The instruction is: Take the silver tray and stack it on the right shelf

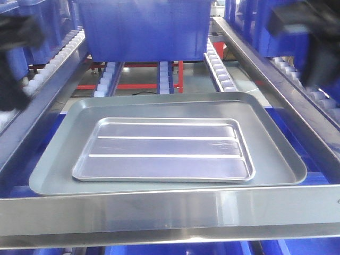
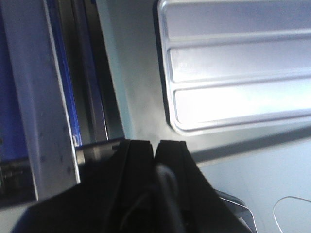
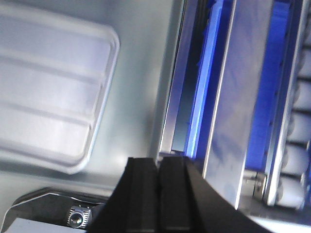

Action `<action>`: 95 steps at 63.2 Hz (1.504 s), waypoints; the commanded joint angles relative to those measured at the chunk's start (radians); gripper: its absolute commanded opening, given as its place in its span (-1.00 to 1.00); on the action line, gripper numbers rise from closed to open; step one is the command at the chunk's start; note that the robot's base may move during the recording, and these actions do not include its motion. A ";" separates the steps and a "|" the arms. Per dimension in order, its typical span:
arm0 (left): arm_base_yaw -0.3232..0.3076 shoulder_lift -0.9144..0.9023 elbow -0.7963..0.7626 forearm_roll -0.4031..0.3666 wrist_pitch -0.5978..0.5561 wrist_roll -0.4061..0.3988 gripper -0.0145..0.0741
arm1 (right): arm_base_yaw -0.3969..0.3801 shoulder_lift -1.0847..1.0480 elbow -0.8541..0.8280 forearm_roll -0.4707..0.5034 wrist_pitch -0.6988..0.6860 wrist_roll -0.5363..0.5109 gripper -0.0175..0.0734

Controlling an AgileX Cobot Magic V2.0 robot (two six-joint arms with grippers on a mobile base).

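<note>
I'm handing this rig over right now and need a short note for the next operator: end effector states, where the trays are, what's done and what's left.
Left end effector: shut, empty, hovering over the left edge of the large dull grey flat-bottomed tray.
Right end effector: shut, empty, hovering above that tray's right rim.
The shiny bare-metal rectangular tray with two long ribs lies flat inside the grey tray, near its front, touched by neither end effector.
The sloping roller rack with the wide shiny steel front bar carries both trays, with a blue plastic bin farther back.
Done: nothing visibly grasped.
Left: open the end effectors, grip the ribbed tray, lift and stack it.
</note>
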 commanded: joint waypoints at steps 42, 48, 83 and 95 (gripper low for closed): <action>-0.077 -0.921 0.271 0.044 -0.106 0.083 -0.88 | -0.002 -0.953 0.425 -0.084 -0.258 -0.018 -0.49; -0.077 -0.988 0.271 0.044 -0.106 0.083 -0.88 | -0.002 -1.043 0.425 -0.106 -0.260 -0.018 -0.49; -0.077 -1.015 0.271 0.019 -0.106 0.083 -0.88 | -0.002 -1.080 0.425 -0.122 -0.259 -0.018 -0.49; -0.077 -1.015 0.274 0.007 -0.106 0.083 -0.88 | -0.002 -1.080 0.425 -0.122 -0.259 -0.018 -0.49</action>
